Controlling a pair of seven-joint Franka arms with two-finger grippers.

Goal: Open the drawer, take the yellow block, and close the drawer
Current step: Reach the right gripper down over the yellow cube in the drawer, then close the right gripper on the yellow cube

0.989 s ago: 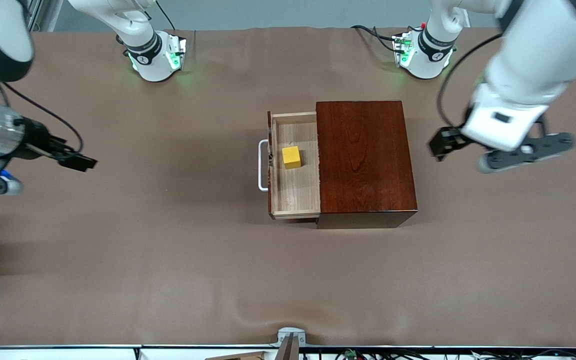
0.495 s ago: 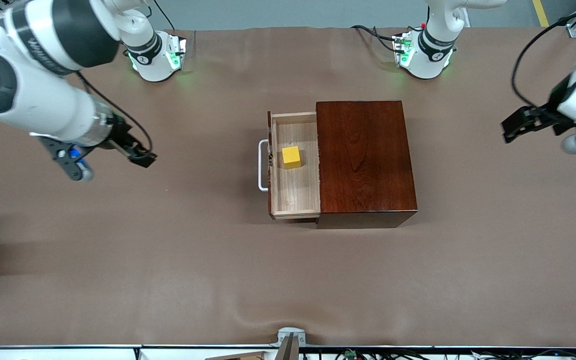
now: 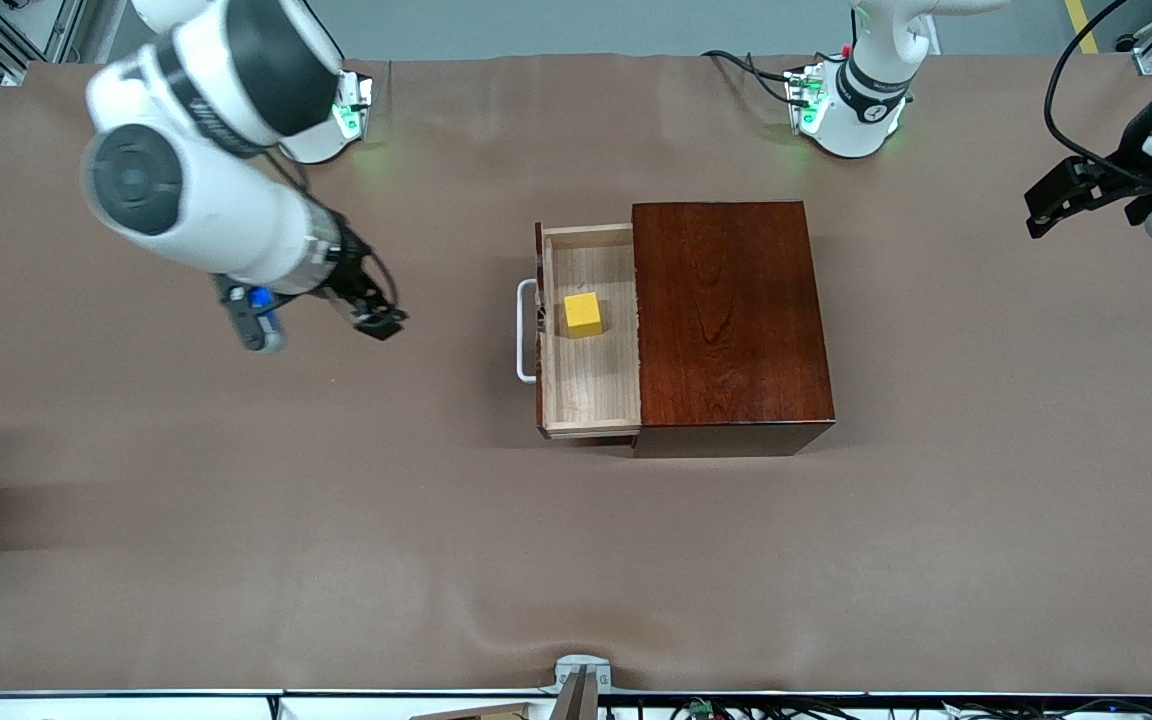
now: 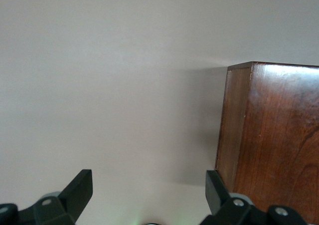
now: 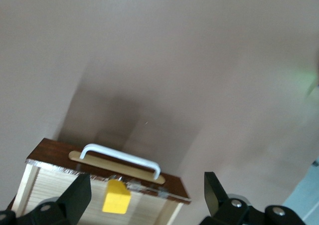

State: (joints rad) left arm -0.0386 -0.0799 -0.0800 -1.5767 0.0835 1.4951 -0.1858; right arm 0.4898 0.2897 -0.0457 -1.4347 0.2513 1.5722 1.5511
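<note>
R gripper (image 3: 321, 322): fingers (image 5: 75, 197) spread wide, nothing between them. Sits mid-left of the front frame, up over bare bench (image 3: 236, 500), well apart from the drawer's handle. In the R wrist frame the finger tips show in both lower corners, w/ the drawer between them further off.

L gripper (image 3: 1101, 200): fingers (image 4: 79, 187) also spread wide, holding nothing. Upper right edge of the front frame, over bare bench at the L arm's end, well clear of the box. L wrist frame shows one box side wall at right, one finger tip overlapping its lower corner in the frame.

Drawer (image 3: 591, 385): pulled out of the box toward the R arm's end, centre of front frame. Pale wood tray, white U-bar handle (image 3: 524, 330) on its dark front panel.

Yellow block (image 3: 583, 314): lies inside the open drawer, on the tray floor, nearer the handle side than the box; untouched by either gripper.

Dark reddish-brown wooden box (image 3: 731, 320): glossy, centre-right of front frame, flat on bench.
</note>
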